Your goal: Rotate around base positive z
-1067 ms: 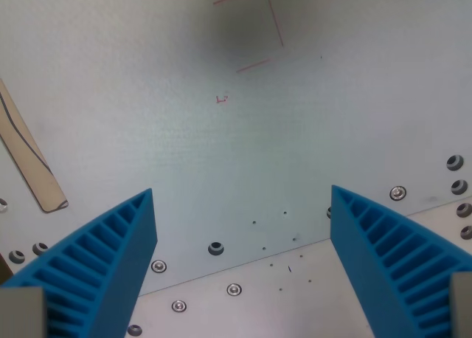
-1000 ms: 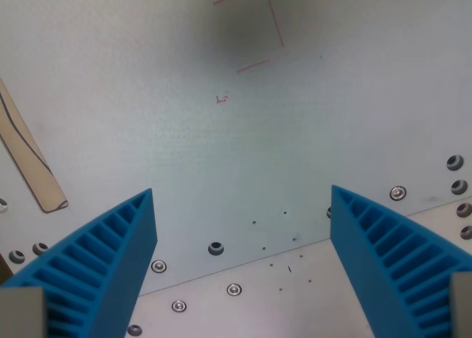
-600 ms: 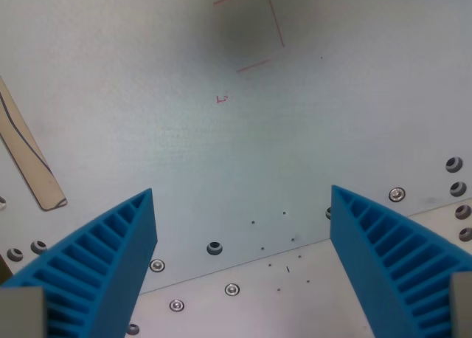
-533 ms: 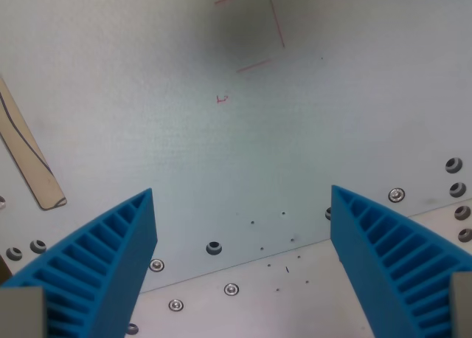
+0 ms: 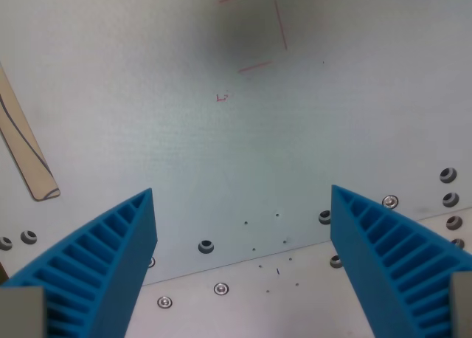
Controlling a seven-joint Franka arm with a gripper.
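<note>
Two blue jaws stand wide apart, holding nothing above the bare worktop, which suits a plain turning move.

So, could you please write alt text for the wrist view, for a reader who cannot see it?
Two blue ribbed fingers of an open, empty gripper frame a pale grey table. Faint red line markings sit near the top, a tan strip lies at the wrist view's left, and screw holes dot the lower edge.
</note>
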